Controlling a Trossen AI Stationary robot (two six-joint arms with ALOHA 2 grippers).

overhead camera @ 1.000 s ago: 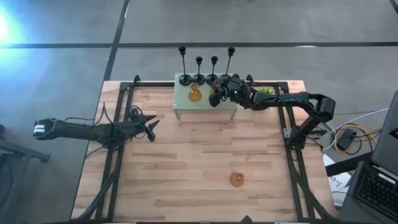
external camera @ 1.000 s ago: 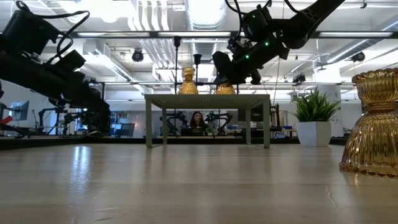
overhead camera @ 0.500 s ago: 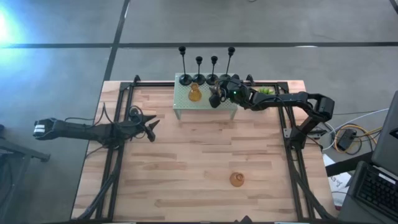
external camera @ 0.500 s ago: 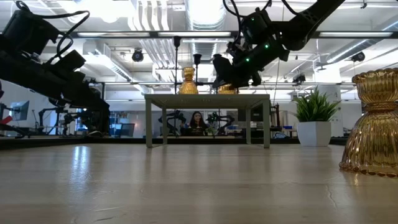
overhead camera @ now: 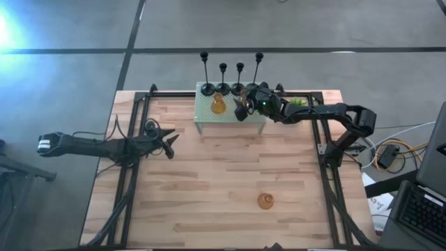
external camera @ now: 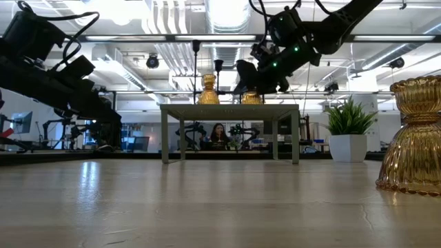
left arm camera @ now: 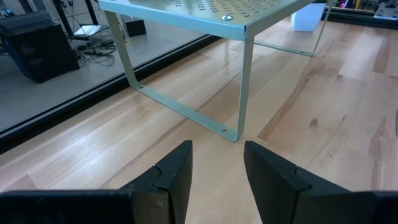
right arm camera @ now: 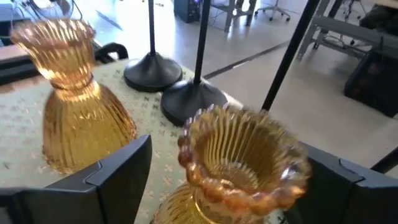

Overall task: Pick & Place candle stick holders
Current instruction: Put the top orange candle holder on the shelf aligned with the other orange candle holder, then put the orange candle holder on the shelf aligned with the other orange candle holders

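Releasing: right tool (right arm camera: 211,180) open around amber glass holder (right arm camera: 239,158) on the far green rack (overhead camera: 205,111); next, lift clear, fetch near amber holder (overhead camera: 265,201); left tool (left arm camera: 217,174) part-open, empty.

1. This is a robotics lab or research workspace, not a home.
2. The low view shows an open industrial ceiling (external camera: 207,27) with exposed ducts, pipes and strip lights across the top of the frame.
3. In the middle of that view, under the small metal stand (external camera: 231,110), a person (external camera: 219,134) sits far back among desks, monitors and more robot arms.
4. The high view shows a wooden tabletop (overhead camera: 223,181) on a black metal frame, standing on a grey concrete floor (overhead camera: 70,77).
5. At the right edge lie loose cables (overhead camera: 390,150) and a keyboard (overhead camera: 425,209).
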